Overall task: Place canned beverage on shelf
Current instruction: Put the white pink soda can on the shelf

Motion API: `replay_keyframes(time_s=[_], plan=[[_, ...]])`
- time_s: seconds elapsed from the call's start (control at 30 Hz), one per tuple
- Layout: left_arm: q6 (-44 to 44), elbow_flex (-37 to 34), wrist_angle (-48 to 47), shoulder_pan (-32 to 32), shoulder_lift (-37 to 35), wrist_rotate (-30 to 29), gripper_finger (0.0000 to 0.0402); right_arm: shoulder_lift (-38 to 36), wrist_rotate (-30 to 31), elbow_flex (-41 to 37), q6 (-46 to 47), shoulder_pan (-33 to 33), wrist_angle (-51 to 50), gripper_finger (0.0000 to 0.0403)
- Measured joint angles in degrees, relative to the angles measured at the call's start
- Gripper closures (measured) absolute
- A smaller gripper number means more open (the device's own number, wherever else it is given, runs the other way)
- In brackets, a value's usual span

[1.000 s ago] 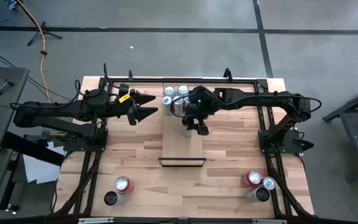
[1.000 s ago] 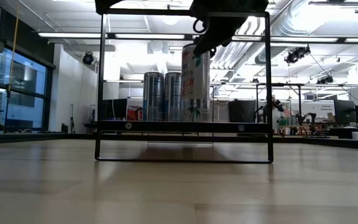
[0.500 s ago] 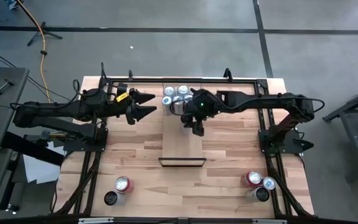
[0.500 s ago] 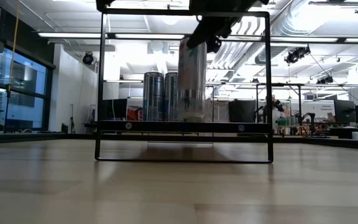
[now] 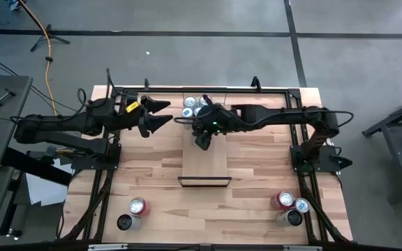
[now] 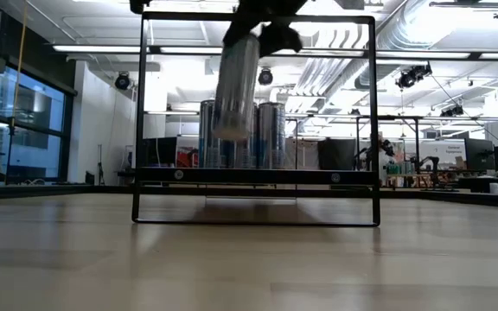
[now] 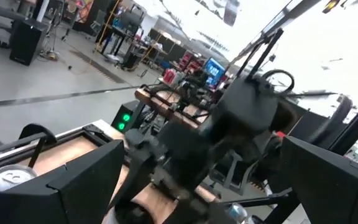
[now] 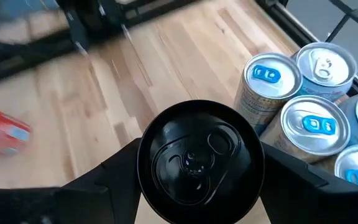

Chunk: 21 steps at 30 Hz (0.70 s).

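**Kid:** Since the right gripper [image 5: 200, 137] is squeezing that black-topped can [image 8: 197, 158] from both sides, it won't drop, will it?

**Me:** I don't think so. One finger sits on each side, so the can hangs up in the air over the back part of the shelf [image 5: 204, 164]. It isn't standing on the wood yet.

**Kid:** Why so close to the other cans [image 5: 194, 106]?

**Me:** My guess is it wants to park this one just beside them, on the bare plank.

**Kid:** Is it straight up?

**Me:** Not quite. From low down, the held can [image 6: 235, 86] leans a little. The top points up toward the arm, and the bottom points down at the shelf. It probably has to be stood straight before letting go.

**Kid:** And the other arm?

**Me:** The left gripper [image 5: 160, 114] waits off to the side with its fingers spread wide, holding nothing.
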Motion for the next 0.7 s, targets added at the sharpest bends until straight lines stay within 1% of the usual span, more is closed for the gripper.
replay_keyframes(time_s=[0.13, 0.23, 0.3, 0.5, 0.7], plan=[[-0.06, 0.00, 1.51, 0.00, -2.23, 0.01, 0.0007, 5.64, -0.41, 6.09, -1.76, -0.71, -5.02, 0.0159], [0.01, 0.00, 2.70, 0.00, -4.60, 0.01, 0.0007, 8.53, -2.05, 8.69, -1.70, -1.19, -5.20, 0.0159], [0.03, 0.00, 2.58, 0.00, -6.19, 0.01, 0.0007, 10.14, -1.77, 9.71, -1.80, -1.29, -4.74, 0.0159], [0.03, 0.00, 2.55, 0.00, -9.22, -0.02, 0.0007, 12.03, 0.58, 10.55, 1.04, -2.23, -2.99, 0.0159], [0.04, 0.00, 2.41, 0.00, -9.48, -0.02, 0.0007, 12.21, 4.15, 9.37, 2.62, -2.84, 0.48, 0.0159]])
